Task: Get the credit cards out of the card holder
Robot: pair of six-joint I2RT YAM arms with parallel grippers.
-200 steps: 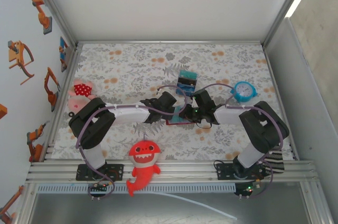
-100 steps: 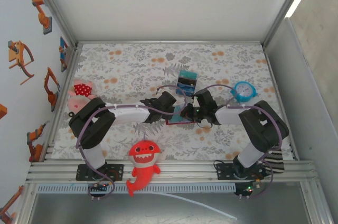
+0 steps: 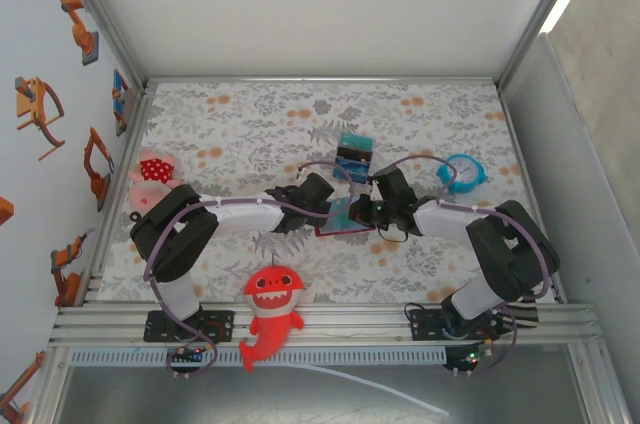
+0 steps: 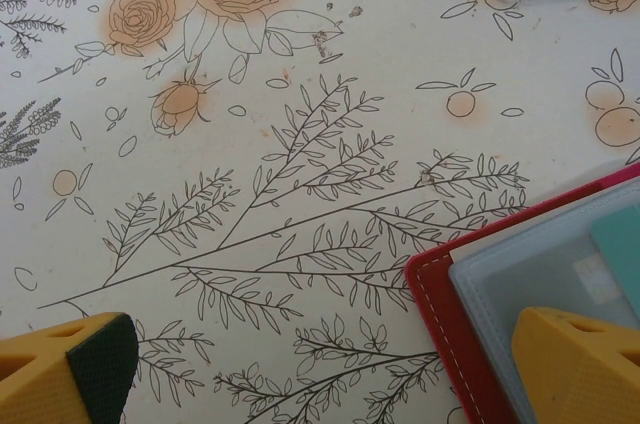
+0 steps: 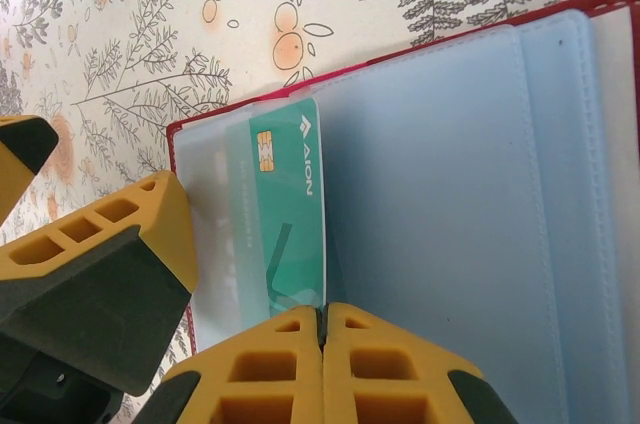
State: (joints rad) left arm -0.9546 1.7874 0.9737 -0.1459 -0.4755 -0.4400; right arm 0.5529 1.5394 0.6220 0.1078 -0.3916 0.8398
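The card holder lies spread open on the flowered tabletop, roughly midway between the two arms, its red edge framing pale bluish-grey panels. A teal credit card with a chip sits in the clear sleeve at the holder's outer end. The right gripper is closed, its two yellow fingers pressed flat together with the tips right at the card's near end; I can't tell whether they have hold of it. The left gripper is spread wide, one finger over the holder's inner panel and the other over bare tabletop. Just beyond the holder sits a striped block, to the right a blue alarm clock, and near the front edge a red shark toy.
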